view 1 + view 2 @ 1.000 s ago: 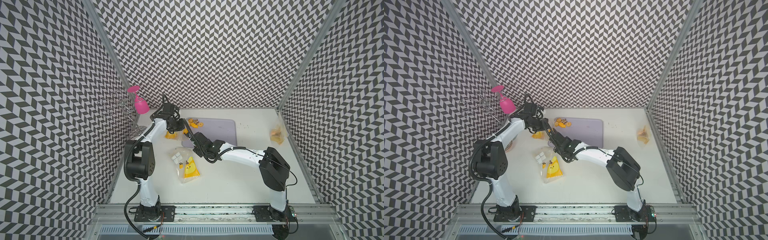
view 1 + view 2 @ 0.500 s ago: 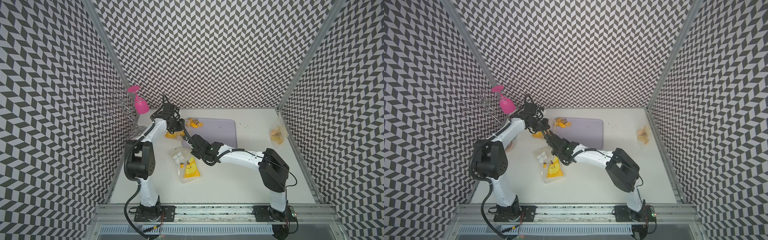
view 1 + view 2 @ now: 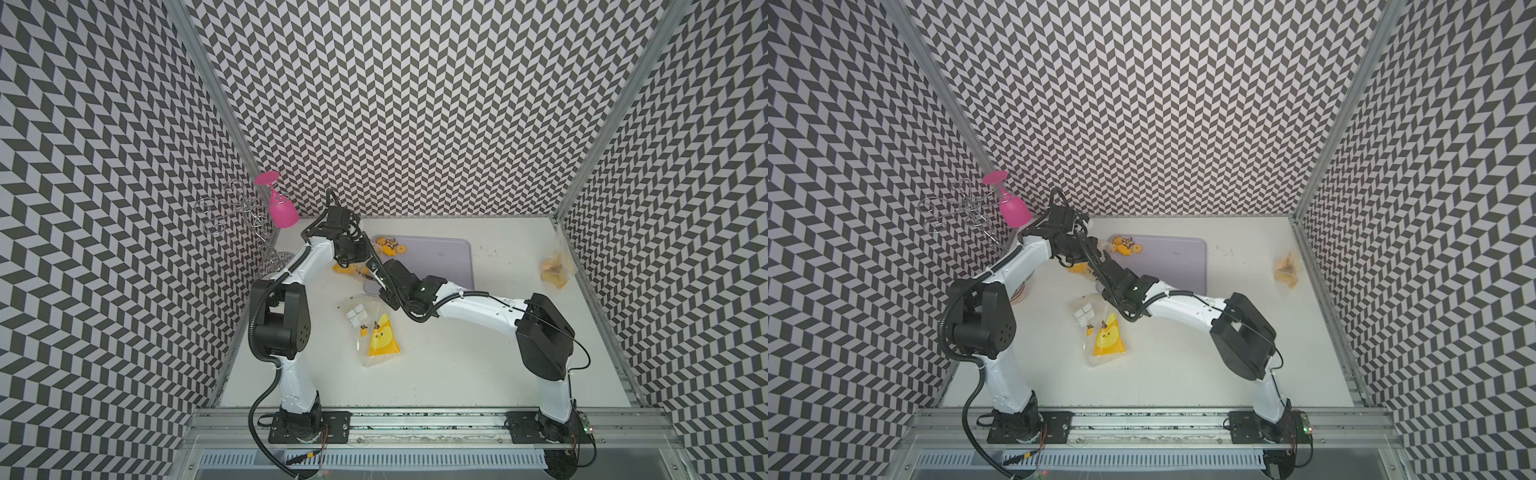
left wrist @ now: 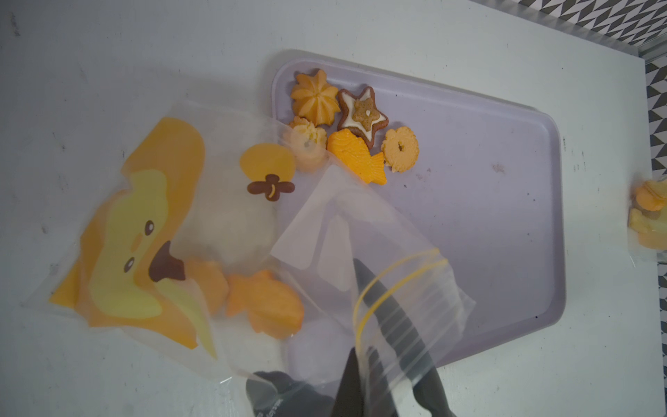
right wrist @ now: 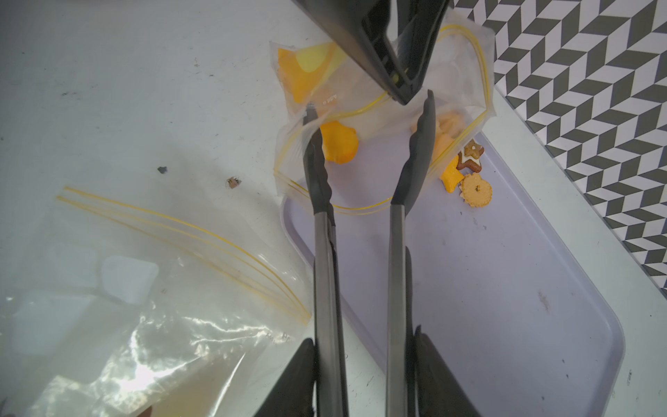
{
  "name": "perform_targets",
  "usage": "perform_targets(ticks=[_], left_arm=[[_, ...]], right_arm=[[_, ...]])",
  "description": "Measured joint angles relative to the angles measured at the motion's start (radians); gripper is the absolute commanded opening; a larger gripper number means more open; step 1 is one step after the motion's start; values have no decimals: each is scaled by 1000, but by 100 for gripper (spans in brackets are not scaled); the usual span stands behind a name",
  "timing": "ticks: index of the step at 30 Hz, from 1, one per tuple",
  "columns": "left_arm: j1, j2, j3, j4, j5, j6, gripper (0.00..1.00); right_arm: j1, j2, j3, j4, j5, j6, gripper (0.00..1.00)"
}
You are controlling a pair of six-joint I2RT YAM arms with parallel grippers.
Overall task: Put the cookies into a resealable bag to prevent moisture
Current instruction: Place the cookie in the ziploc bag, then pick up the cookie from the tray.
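My left gripper [image 4: 357, 310] is shut on the zip rim of a clear resealable bag [image 4: 231, 224] with a yellow chick print, holding its mouth up at the purple tray's [image 4: 469, 216] corner. Two orange cookies [image 4: 265, 303] lie inside the bag. Several more cookies [image 4: 355, 119] sit on the tray by the mouth. My right gripper [image 5: 362, 346] is shut on grey tongs [image 5: 326, 252]. The tong tips stand apart inside the bag [image 5: 465, 65] mouth with nothing clamped between them. An orange cookie [image 5: 339, 144] lies in the bag against one tong arm. Both grippers meet at the tray's [image 3: 436, 257] left end.
A second clear chick-print bag [image 3: 380, 338] with white blocks lies on the table in front of the tray. A third bag of biscuits [image 3: 555, 270] lies at the right wall. A pink glass [image 3: 280, 208] hangs on a wire rack [image 3: 237, 208] at the back left.
My right arm has moved the tongs a little left and back, toward the held bag. The left arm has kept its place and its grip.
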Motion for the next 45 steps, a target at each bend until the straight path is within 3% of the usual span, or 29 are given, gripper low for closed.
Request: perform_targets(ticks=[3,11,18,21,26,34,45], left_arm=[[0,0,0,0,-1,0,0],[0,0,0,-2,-9,0,0],[13,0,0,-2,-43,-10,0],[28,-5,-2,3,-57,-21,0],[60,-35,-19,18,-70,-37,0],[79,-71,-31,37,-77,-53,0],[81,-71,-33,43,-76,-55,0]], right_arm=[[0,-36,-42,12,-4,12,27],[0,-298,-278,65,-13,68,27],[-49,-543,-531,233,-52,177,28],[-126,-504,-531,261,-93,226,29],[-212,-317,-410,200,-171,261,30],[-238,-79,-177,112,-274,257,33],[-259,22,-93,44,-315,264,34]])
